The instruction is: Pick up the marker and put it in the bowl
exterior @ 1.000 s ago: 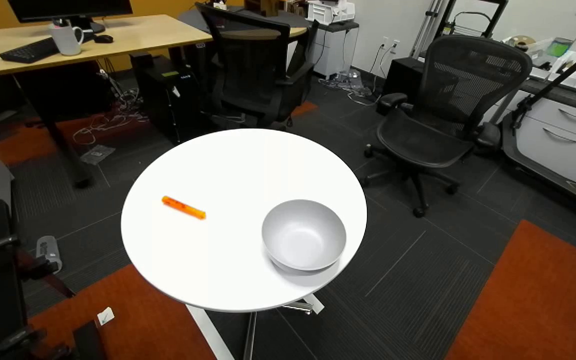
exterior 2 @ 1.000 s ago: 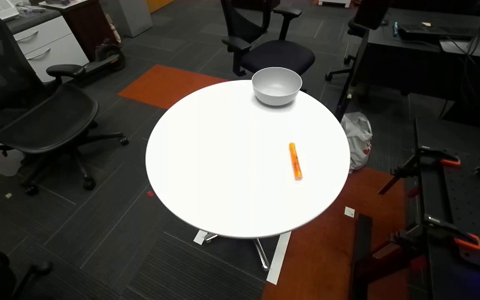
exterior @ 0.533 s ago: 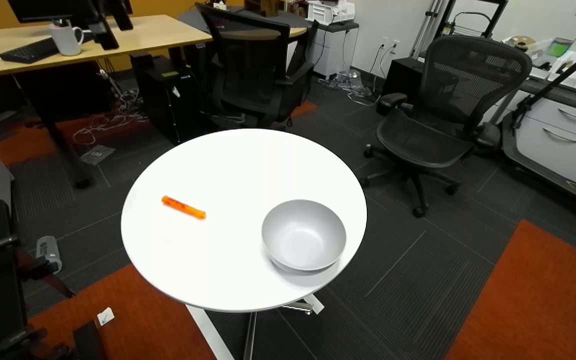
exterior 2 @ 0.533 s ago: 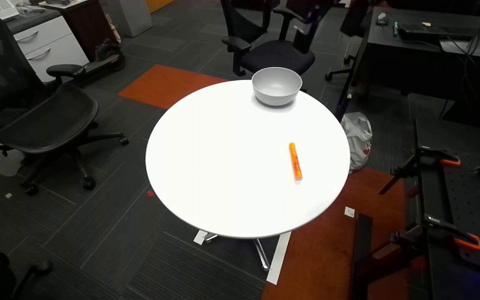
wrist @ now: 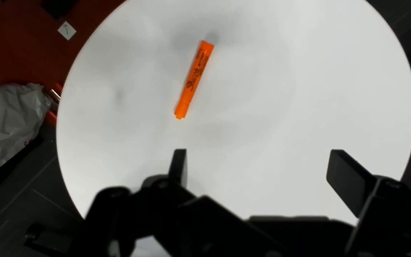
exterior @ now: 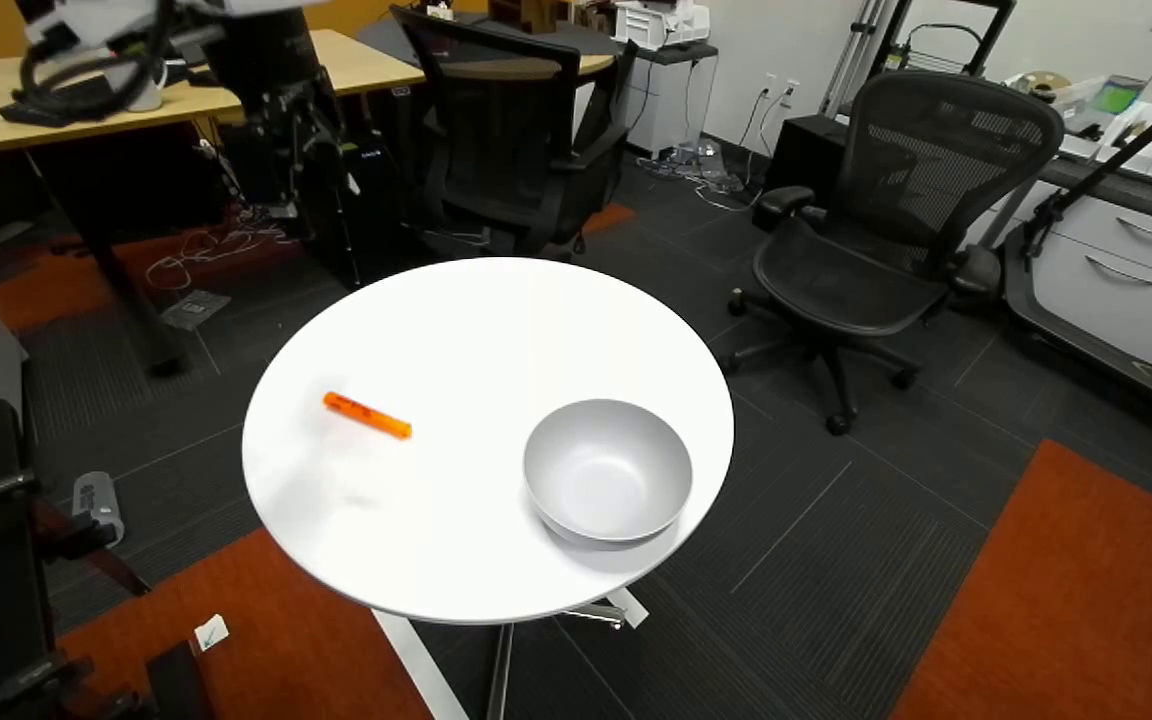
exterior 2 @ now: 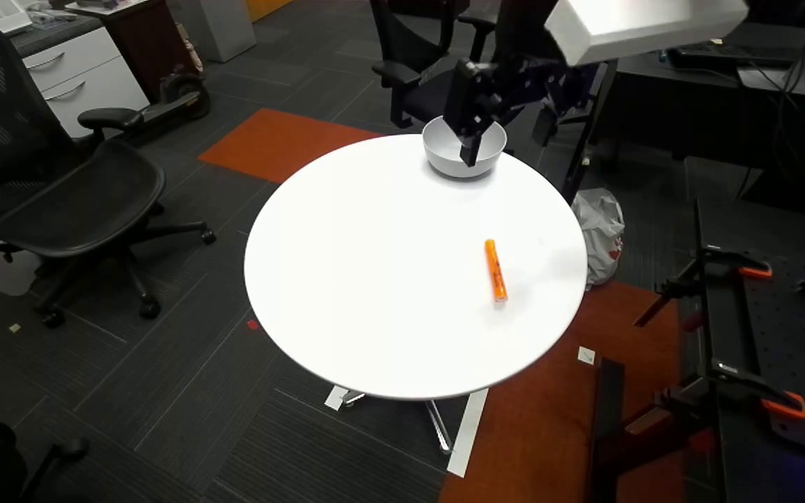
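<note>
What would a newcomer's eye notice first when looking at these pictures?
Probably the orange marker, lying bright on the round white table. Next, the grey bowl, standing near the table's edge in both exterior views. Then perhaps the dark gripper, open and holding nothing, at the bottom of the wrist view.

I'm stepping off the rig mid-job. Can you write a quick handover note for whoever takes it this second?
Hand: open, up in the air, holding nothing.
Marker: orange, lying flat on the white round table, apart from the bowl.
Bowl: upright near the table's edge, no marker in it.
Done: neither the grasp nor the placing.
Left: line the hand up over the marker, close on it, lift, carry it to the bowl, release.
</note>
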Tool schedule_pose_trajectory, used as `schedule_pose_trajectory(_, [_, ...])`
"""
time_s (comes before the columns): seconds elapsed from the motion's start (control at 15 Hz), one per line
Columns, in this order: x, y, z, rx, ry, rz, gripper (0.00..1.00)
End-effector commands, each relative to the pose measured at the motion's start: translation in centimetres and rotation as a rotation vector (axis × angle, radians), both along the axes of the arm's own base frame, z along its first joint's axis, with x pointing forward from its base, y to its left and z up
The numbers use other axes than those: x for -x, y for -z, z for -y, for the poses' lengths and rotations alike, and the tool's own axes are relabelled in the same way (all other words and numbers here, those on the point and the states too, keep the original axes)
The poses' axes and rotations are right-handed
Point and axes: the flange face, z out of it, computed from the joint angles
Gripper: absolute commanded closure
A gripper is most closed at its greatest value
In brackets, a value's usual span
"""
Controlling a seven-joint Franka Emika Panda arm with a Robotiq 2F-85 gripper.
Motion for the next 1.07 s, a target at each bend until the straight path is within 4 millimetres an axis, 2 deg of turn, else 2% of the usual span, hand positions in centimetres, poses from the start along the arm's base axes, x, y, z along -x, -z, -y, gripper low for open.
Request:
schedule_pose_trajectory(0.0, [-0.7, 4.5, 1.0, -0.013, 0.047, -0.046, 0.0])
schedule_pose_trajectory(0.2, [-0.9, 8.6, 1.9, -0.043, 0.063, -0.074, 0.0])
schedule_pose_trajectory(0.47, [-1.8, 12.5, 2.8, -0.082, 0.101, -0.032, 0.0])
schedule_pose_trajectory(0.6, [-2.4, 13.8, 3.3, -0.099, 0.12, -0.015, 0.0])
schedule_pose_trajectory(1.0, [-2.5, 16.9, 5.2, -0.128, 0.208, -0.033, 0.0])
